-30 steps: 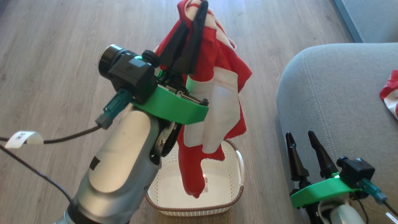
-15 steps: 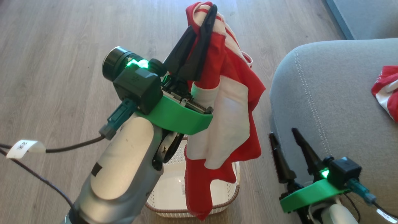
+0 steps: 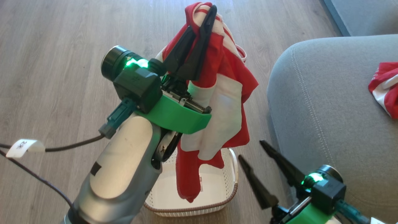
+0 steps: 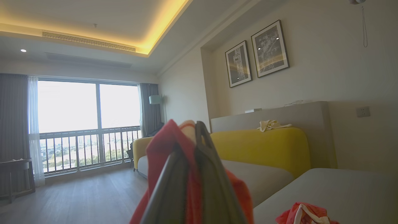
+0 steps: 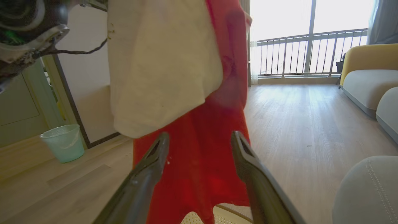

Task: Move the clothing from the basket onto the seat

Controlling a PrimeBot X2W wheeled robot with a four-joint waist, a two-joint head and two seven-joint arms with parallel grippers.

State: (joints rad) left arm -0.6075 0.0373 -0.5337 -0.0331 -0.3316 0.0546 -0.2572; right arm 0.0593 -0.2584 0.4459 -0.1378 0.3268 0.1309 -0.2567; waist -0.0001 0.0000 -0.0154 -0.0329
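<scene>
Trailing from the left forearm, a dark cable [image 3: 71,144] with a white tag runs off over the wooden floor [image 3: 46,62]. The left gripper [image 3: 201,18] is raised with its fingers pointing up. They are pressed together on a fold of the red-and-white garment [image 3: 224,102]. In the left wrist view the same fingers [image 4: 211,174] sit tight against each other with red cloth [image 4: 161,146] bunched around them.

The garment drapes down the right side of that gripper, a broad white panel in front and red cloth behind. Its red tail hangs over the opening of the basket [image 3: 228,189]. Whether the tail touches the basket's bottom cannot be told. The basket stands on the floor just beside the seat's rounded left edge.

The right gripper [image 3: 252,150] is low, between the basket and the seat [image 3: 326,93]. Its fingers are spread wide with nothing between them, and they point up and left toward the hanging cloth. In the right wrist view the gripper [image 5: 199,134] frames the garment's red lower part [image 5: 192,174], with a pale green waste bin [image 5: 63,141] on the floor at far left.

A second garment [image 3: 384,87], red with white bands, lies on top of the seat, well in from that left edge.
</scene>
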